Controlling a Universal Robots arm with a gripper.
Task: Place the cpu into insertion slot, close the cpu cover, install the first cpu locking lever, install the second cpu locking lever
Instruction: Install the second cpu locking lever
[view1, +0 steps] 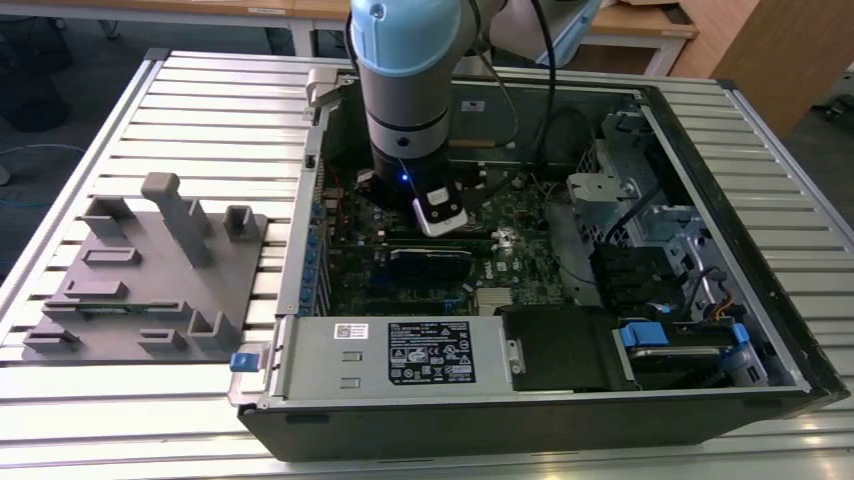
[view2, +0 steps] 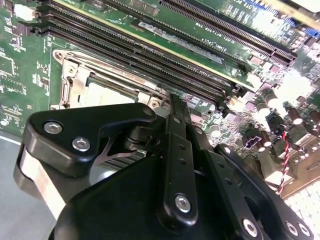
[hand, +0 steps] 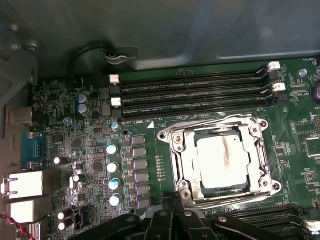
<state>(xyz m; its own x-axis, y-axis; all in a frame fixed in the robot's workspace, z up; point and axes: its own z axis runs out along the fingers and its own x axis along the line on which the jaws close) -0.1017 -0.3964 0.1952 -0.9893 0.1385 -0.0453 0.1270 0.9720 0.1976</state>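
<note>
We see the cpu (hand: 222, 162) seated in the insertion slot (hand: 186, 197), cpu cover (hand: 176, 150) down framing it; hand (hand: 172, 202) hovers beside, fingers together, empty.

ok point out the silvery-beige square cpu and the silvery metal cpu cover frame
silvery-beige square cpu (hand: 222, 162), first wrist view, middle of its metal top
silvery metal cpu cover frame (hand: 186, 165), first wrist view, one side bar

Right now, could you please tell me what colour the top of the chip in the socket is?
Pale silvery-beige, with a brownish streak down the chip; the first wrist view shows it best.
</note>
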